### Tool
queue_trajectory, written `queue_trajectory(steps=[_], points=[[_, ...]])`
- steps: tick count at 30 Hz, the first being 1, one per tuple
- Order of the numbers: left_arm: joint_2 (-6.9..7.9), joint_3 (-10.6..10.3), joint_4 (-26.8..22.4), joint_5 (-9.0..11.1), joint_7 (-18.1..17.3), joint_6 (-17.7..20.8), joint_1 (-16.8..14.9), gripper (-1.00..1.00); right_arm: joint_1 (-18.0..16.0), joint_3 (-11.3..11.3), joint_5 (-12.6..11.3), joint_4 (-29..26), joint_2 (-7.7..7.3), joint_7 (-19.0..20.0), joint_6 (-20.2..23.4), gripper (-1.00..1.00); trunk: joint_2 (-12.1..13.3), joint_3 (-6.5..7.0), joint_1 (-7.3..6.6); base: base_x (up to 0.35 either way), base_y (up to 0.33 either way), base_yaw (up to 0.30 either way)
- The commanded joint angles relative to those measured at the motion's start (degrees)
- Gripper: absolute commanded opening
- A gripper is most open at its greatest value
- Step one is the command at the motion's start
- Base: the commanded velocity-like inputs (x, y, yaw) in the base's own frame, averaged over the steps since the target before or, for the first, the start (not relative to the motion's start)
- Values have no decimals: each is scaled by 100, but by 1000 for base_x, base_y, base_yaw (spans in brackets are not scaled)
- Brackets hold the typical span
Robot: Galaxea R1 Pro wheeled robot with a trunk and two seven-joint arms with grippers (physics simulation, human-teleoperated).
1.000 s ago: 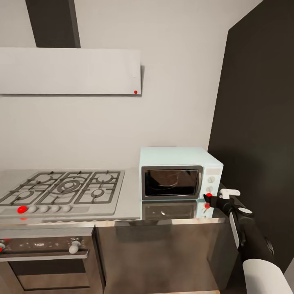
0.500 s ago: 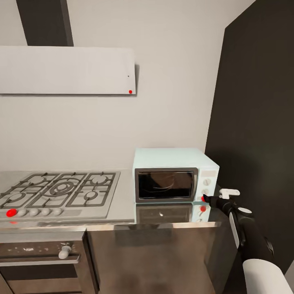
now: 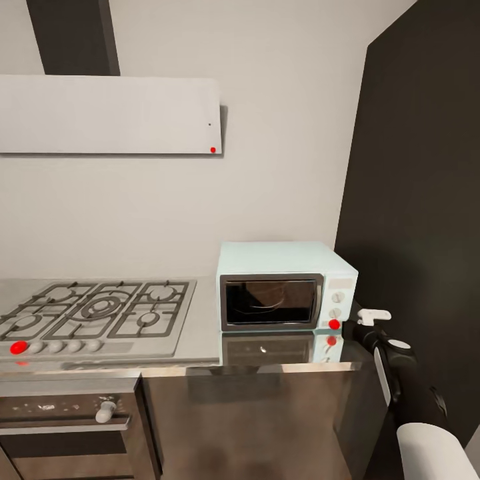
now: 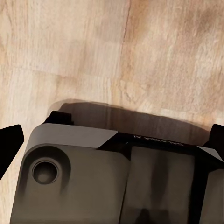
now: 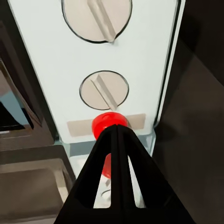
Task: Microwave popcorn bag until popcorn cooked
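The pale mint-blue microwave [image 3: 287, 288] stands on the glossy grey countertop [image 3: 200, 343] against the dark side wall, its glass door shut. A dim brownish shape shows behind the glass; I cannot tell whether it is the popcorn bag. No popcorn is visible. My right gripper [image 3: 347, 327] is shut, its tips just short of the round red light [image 3: 334, 324] below the two white knobs. In the right wrist view the joined fingertips [image 5: 115, 131] overlap that red light [image 5: 108, 122]. My left gripper [image 4: 112, 140] hangs open over the wooden floor.
A steel gas hob [image 3: 93, 313] with black grates lies left of the microwave, above a dark built-in oven [image 3: 67, 427]. A white hood [image 3: 107, 115] hangs above. The tall dark wall [image 3: 420, 233] closes the right side. The robot's grey base [image 4: 93, 182] sits under the left gripper.
The camera shifted between the earliest frame and the later ones. Since half a second ago my right gripper has drawn back slightly from the red light, which now shows in full.
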Motion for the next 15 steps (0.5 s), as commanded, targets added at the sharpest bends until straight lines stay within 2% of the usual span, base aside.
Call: queue_trajectory(steps=[1,11,15], points=[[-2,-48,-2,32,25,-13,-4,100,-5,-11,53,4,5,47,18,-100,-5,-8,1,0,0,0],[-5,-45,-2,30,25,-14,-3,100,-5,0,144,99,14,35,8,-100,-5,-8,1,0,0,0],[2,-41,7,32,25,-13,-2,100,-5,0,145,101,10,29,8,-100,-5,-8,1,136,0,0]])
